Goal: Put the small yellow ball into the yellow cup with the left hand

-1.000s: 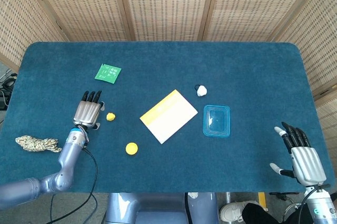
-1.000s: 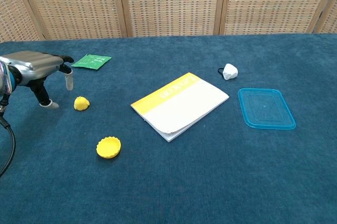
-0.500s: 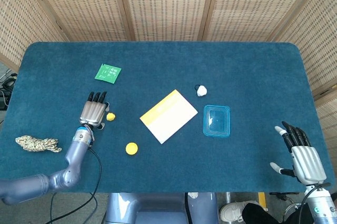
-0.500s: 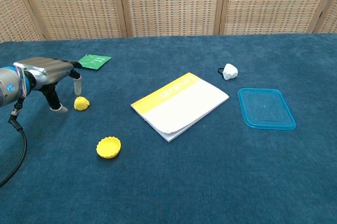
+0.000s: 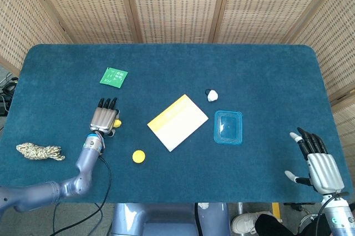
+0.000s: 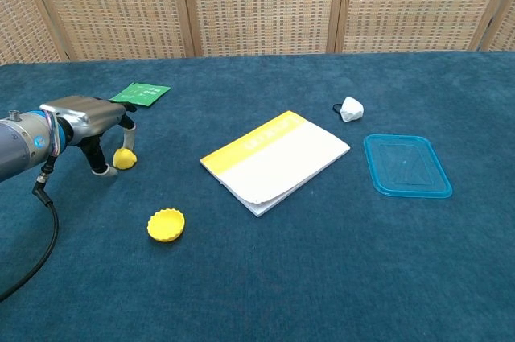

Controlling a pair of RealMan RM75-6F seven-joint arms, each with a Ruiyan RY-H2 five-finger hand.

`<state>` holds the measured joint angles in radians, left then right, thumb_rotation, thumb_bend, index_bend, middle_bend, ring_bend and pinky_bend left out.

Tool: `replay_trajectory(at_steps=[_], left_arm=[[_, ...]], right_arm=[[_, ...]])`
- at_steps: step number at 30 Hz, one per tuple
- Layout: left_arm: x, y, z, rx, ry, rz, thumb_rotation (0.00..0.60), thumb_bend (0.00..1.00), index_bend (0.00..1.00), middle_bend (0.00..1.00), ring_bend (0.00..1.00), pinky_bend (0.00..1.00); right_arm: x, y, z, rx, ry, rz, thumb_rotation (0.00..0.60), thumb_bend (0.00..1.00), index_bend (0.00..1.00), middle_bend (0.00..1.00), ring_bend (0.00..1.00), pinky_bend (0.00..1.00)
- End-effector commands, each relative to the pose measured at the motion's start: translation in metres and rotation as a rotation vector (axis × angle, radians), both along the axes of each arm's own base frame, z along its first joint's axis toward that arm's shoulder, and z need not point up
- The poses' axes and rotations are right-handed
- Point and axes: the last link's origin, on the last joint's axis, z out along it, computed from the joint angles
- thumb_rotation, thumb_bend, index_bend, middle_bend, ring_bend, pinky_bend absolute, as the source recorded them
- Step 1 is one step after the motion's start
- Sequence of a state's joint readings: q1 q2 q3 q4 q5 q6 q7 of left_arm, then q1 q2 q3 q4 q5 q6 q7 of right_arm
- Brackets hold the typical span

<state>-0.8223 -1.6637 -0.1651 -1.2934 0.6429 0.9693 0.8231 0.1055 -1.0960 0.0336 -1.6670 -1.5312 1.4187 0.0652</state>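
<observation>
The small yellow ball [image 6: 123,159] lies on the blue cloth, and in the head view only its edge [image 5: 117,124] shows beside my left hand. My left hand [image 6: 87,119] [image 5: 104,117] hovers over it, palm down. One fingertip [image 6: 127,142] touches the ball's top, while the thumb tip [image 6: 100,169] rests on the cloth just left of the ball. The ball is still on the table. The yellow cup [image 6: 166,224] [image 5: 138,156] stands open side up, nearer the front and to the right of the hand. My right hand [image 5: 318,167] rests open at the front right corner.
A white and yellow notebook [image 5: 177,121] lies mid-table, with a blue plastic lid [image 5: 228,126] to its right and a small white object [image 5: 212,95] behind the lid. A green packet [image 5: 113,76] sits behind my left hand, and a coiled rope [image 5: 39,151] lies at the far left.
My left hand has moved right and down toward the cloth, from well left of the ball to over it, with fingers now on both sides. The ball, the cup and my right hand have not moved.
</observation>
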Motion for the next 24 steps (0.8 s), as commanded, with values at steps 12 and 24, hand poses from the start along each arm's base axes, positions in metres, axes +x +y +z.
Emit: replay_trajectory(at_steps=[12, 24], left_arm=[[-0.0008, -0.0018, -0.0027, -0.003, -0.012, 0.005, 0.600, 0.35, 0.49, 0.00, 0.00, 0.04], [0.0005, -0.0044, 0.0007, 0.005, -0.028, -0.006, 0.600, 0.35, 0.51, 0.00, 0.00, 0.04]], right_arm=[[0.0006, 0.0005, -0.0009, 0.001, 0.002, 0.004, 0.600, 0.00, 0.10, 0.00, 0.00, 0.00], [0.0015, 0.0009, -0.0011, 0.000, 0.004, 0.008, 0.600, 0.00, 0.10, 0.00, 0.00, 0.00]])
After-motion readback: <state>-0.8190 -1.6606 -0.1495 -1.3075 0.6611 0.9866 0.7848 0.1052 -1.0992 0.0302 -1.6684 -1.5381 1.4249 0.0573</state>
